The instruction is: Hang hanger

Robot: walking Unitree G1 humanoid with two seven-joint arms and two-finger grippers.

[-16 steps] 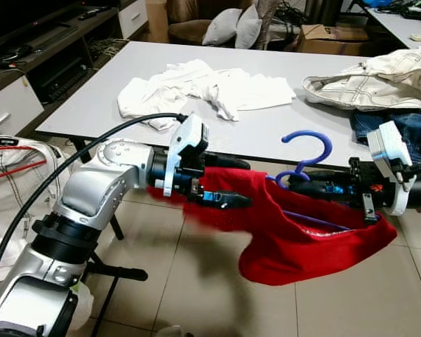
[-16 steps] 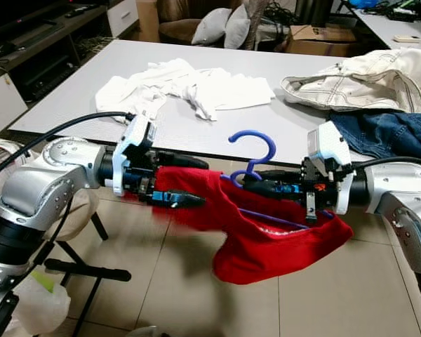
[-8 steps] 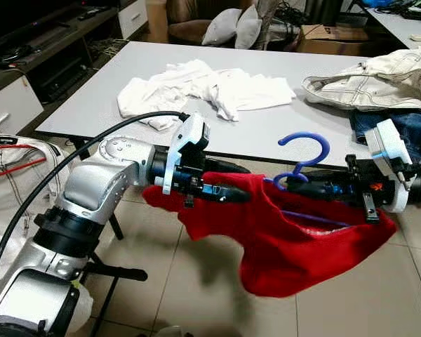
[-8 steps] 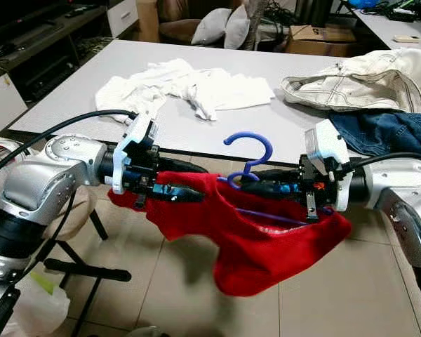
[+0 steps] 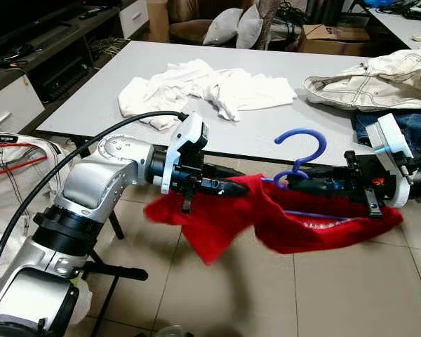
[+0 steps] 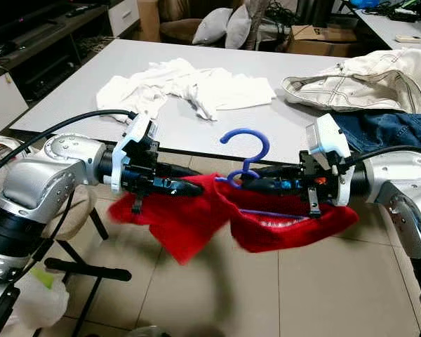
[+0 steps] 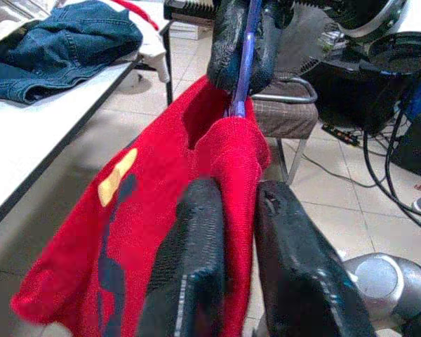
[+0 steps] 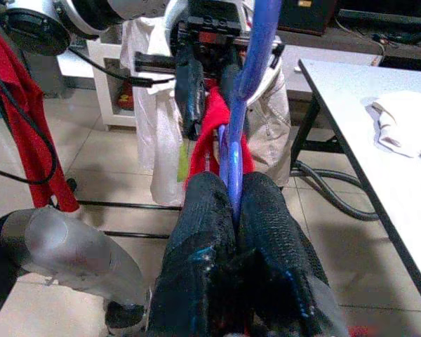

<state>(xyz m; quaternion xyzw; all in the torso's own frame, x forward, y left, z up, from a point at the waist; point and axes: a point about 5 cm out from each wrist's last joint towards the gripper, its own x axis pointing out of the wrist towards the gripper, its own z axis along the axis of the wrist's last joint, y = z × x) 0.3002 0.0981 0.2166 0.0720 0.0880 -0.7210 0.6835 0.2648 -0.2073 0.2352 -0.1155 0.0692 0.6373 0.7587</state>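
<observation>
Table: behind our arms. Red garment: slung between grippers, long axis crosswise. Blue hanger: hook up, nearer our right gripper, clamped on it. Left gripper: partly open around garment's edge.

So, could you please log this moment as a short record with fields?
left gripper: partly open around a fold of the red garment
right gripper: clamped on the blue hanger
hanger: hook up, partly inside the garment
garment: stretched between both grippers, above the tiled floor
table: holds white clothes, beige jacket, jeans
</observation>
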